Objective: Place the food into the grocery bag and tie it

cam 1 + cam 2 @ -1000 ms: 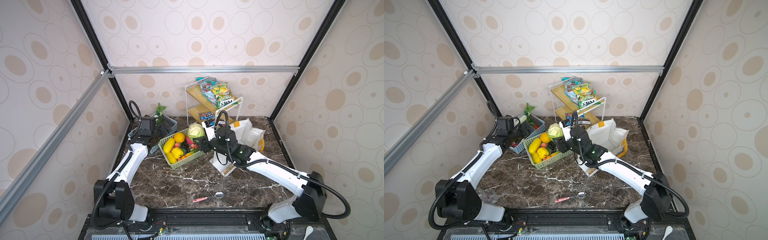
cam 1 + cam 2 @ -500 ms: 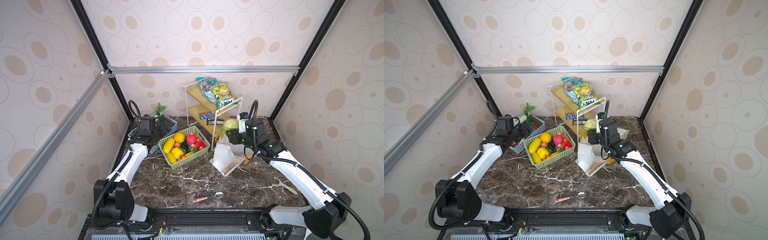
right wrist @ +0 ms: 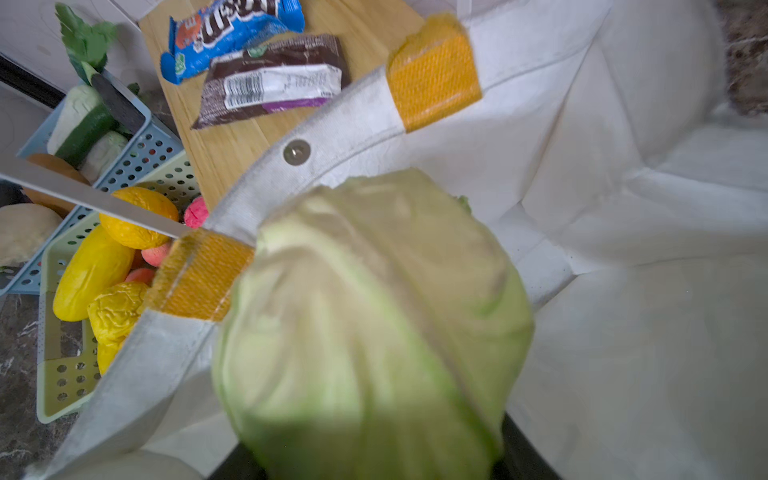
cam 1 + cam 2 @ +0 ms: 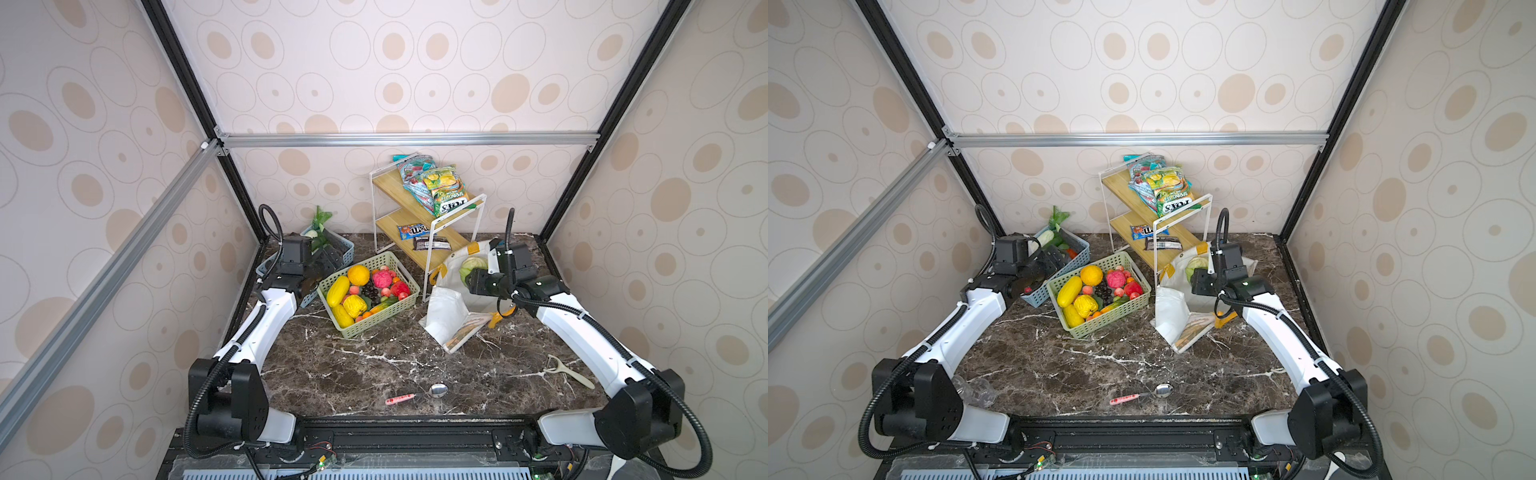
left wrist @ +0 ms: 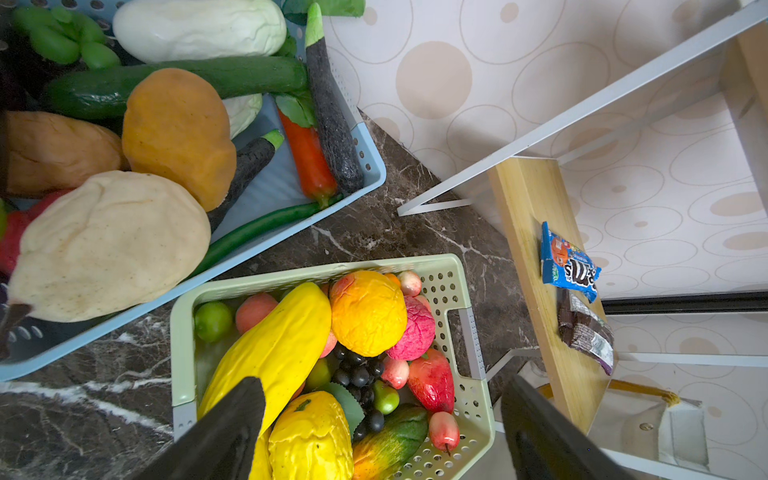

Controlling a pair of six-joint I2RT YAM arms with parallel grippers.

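Observation:
My right gripper [image 4: 468,275] [image 3: 376,455] is shut on a round light-green cabbage [image 4: 473,264] [image 4: 1196,265] [image 3: 374,324], a piece of the food. It hangs just over the open mouth of the white grocery bag [image 4: 446,316] [image 4: 1170,307] [image 3: 623,332], which has orange handle patches. More food fills a green basket [image 4: 374,329] [image 5: 183,332]: a yellow melon [image 5: 282,345], an orange [image 4: 358,275] and dark grapes [image 5: 359,374]. My left gripper [image 4: 328,261] [image 5: 384,415] is open and empty. It hovers between the green basket and a blue basket [image 4: 345,250] [image 5: 368,166] of vegetables.
A white wire rack [image 4: 415,216] with wooden shelves and snack packs stands behind the bag, against the back wall. A spoon [image 4: 417,395] lies near the front edge. A peeler [image 4: 569,372] lies at the right, and a clear plastic object [image 4: 976,390] at the front left.
My right arm lifted the cabbage out of the green basket and swung it right, over the bag's mouth. The left arm has not moved.

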